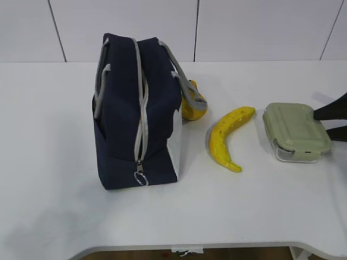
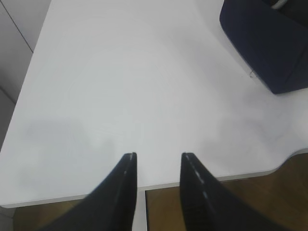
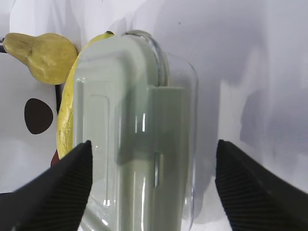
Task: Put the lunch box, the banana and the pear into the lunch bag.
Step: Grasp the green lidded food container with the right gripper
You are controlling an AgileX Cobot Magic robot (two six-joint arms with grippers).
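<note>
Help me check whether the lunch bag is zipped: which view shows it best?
The exterior view: the whole lunch bag stands upright there, its grey zipper undone along top and front down to the ring pull. The left wrist view catches only a navy corner. The right wrist view shows too little to judge.

No legible text on anything

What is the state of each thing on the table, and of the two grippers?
lunch bag: upright, unzipped.
lunch box: lid on, flat on the table.
banana: lying loose.
pear: lying against the bag.
left gripper: open, holding nothing.
right gripper: open, straddling the lunch box.
</note>
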